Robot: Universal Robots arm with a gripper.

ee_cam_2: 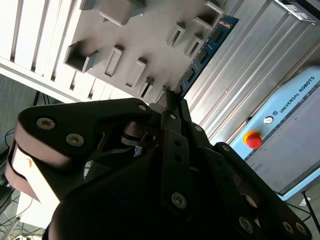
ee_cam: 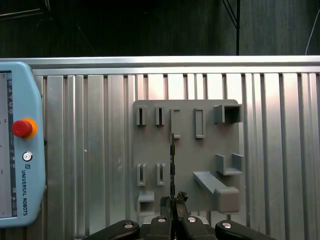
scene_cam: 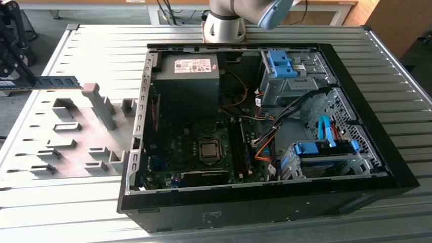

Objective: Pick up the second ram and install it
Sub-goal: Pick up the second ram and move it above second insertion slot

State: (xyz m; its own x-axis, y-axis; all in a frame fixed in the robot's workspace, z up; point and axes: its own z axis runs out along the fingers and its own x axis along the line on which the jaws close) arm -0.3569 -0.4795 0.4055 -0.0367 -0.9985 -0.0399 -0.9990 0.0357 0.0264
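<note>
The second ram (scene_cam: 48, 82) is a long thin blue-green stick. It is held in the air at the exterior view's left, lying level over the grey plate (scene_cam: 81, 136). The tool (ee_cam: 173, 201) is closed tight partway along the stick, with a finger pressed on each flat side. In the first wrist view the stick (ee_cam: 172, 160) is seen from its thin edge and sticks straight out from the tool over the plate (ee_cam: 187, 150). In the second wrist view its black chips show on the blue board (ee_cam_2: 207, 47).

The plate has many small pockets and raised blocks. It lies on the ribbed metal surface (scene_cam: 405, 101).

The big black computer case (scene_cam: 398, 174) lies open on the same surface, well apart from the stick. Inside it are a grey box (scene_cam: 185, 83), two blue holders (scene_cam: 284, 63), a square socket (scene_cam: 209, 150) and orange and black wires (scene_cam: 263, 144). Long dark slots run beside the socket, but it is too dark to tell if one is filled.

A light blue control box (ee_cam: 20, 190) with a red button (ee_cam: 22, 128) lies on the surface near the plate.

The held part of the stick is hidden between the fingers. In the exterior view the picture edge cuts off most of the tool, and the arm (scene_cam: 226, 23) is cut off at the top.
</note>
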